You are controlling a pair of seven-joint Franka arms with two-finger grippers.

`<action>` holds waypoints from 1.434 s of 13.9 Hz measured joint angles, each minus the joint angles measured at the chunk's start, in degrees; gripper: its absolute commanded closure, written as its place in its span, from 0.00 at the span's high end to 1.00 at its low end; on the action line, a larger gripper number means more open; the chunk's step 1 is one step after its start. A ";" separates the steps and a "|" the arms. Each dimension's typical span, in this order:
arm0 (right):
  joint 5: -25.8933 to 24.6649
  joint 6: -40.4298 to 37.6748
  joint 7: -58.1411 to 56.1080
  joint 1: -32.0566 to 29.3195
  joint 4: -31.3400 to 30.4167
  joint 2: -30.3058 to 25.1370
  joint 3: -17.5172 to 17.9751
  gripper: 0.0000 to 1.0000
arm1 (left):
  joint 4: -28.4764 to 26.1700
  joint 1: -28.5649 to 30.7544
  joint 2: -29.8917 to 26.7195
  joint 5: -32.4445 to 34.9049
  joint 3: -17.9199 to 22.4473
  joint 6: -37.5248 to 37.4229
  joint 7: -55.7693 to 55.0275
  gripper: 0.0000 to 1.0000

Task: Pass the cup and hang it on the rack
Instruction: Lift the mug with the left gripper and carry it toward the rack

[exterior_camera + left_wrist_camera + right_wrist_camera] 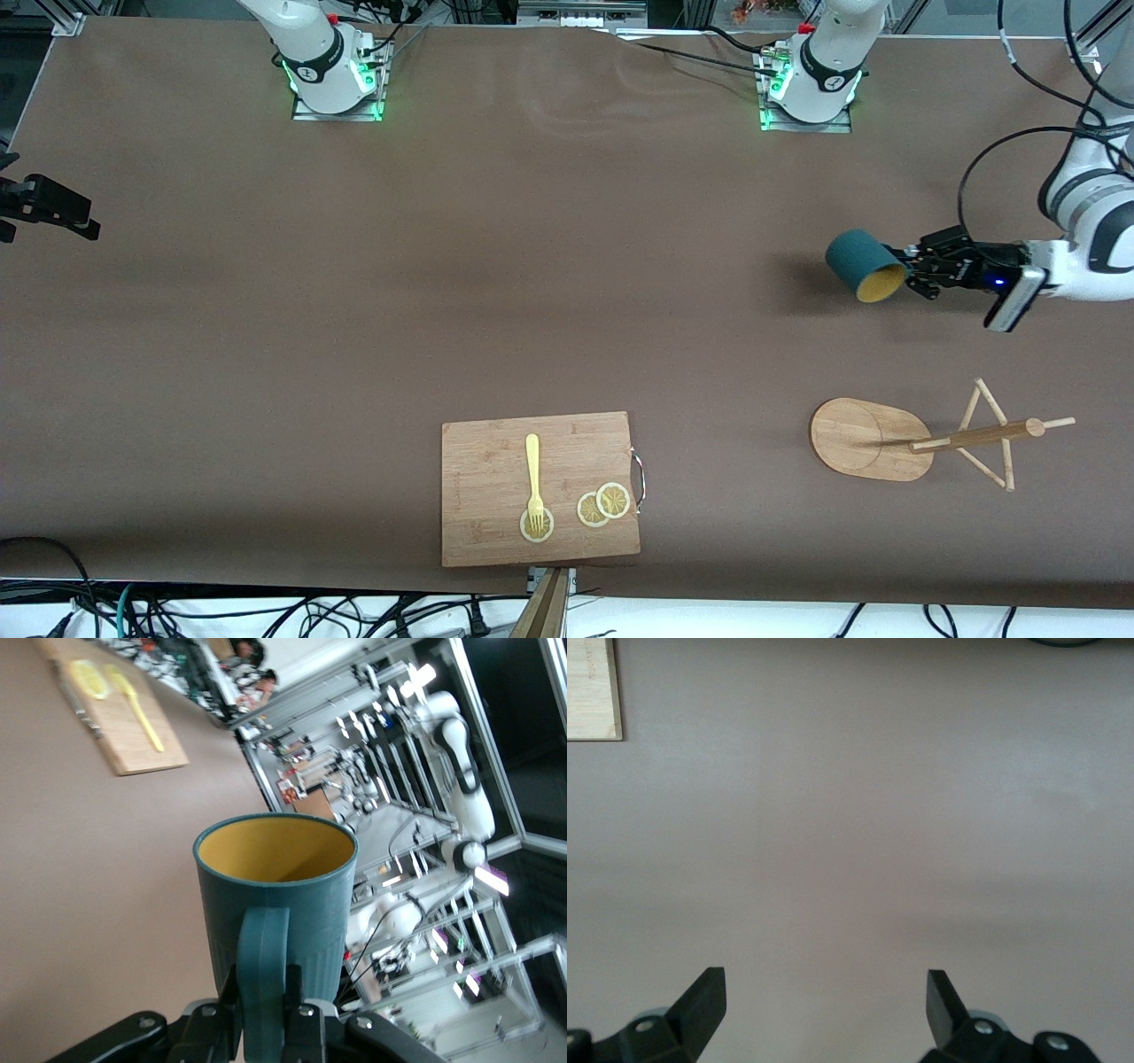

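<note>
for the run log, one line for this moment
left gripper: shut on cup handle, airborne | right gripper: open, waiting | rack: bare

A robotics lab: aluminium-frame rigs [416, 753] and cables [266, 616] surround the table [354, 310].

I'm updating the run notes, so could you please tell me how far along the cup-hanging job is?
Done: the left gripper is shut on the cup by its handle and holds it sideways in the air over bare table. In hand: carrying it toward the rack, which stands nearer the front camera with nothing on its pegs. Left: hooking the handle on a peg. The right gripper waits open at its own end of the table.
</note>
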 measured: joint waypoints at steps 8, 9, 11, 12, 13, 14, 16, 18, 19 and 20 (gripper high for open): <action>0.00 0.00 0.00 0.00 0.00 0.00 0.00 1.00 | 5.90 0.69 2.36 -11.51 -0.35 -0.12 -26.43 0.00; 0.00 0.00 0.00 0.00 0.00 0.00 0.00 1.00 | 7.22 0.81 3.00 -11.51 -0.28 -0.11 -28.74 0.00; 0.00 0.00 0.00 0.00 0.00 0.00 0.00 1.00 | 9.71 1.24 4.09 -11.51 -0.23 -0.11 -33.42 0.00; 0.00 0.00 0.00 0.00 0.00 0.00 0.01 1.00 | 10.89 1.37 4.45 -11.52 -0.22 -0.11 -36.18 0.00; 0.00 0.00 0.00 0.00 0.00 0.00 0.01 1.00 | 11.99 1.38 4.67 -11.52 -0.23 -0.11 -38.75 0.00; 0.00 0.00 0.00 0.00 0.00 0.00 0.01 1.00 | 13.01 1.35 4.80 -11.52 -0.26 -0.12 -40.90 0.00; 0.00 0.00 0.00 0.00 0.00 0.00 0.01 1.00 | 15.10 1.31 5.67 -11.52 -0.28 -0.12 -43.19 0.00; 0.00 0.00 0.00 0.01 0.00 0.00 0.02 1.00 | 16.48 1.19 7.09 -11.52 -0.30 -0.11 -44.39 0.00; 0.00 0.00 0.00 0.01 0.00 0.00 0.02 1.00 | 17.04 1.12 7.96 -11.52 -0.30 -0.04 -45.04 0.00; 0.00 0.00 0.00 0.01 0.00 0.00 0.02 1.00 | 18.08 1.07 9.01 -11.52 -0.31 -0.01 -45.28 0.00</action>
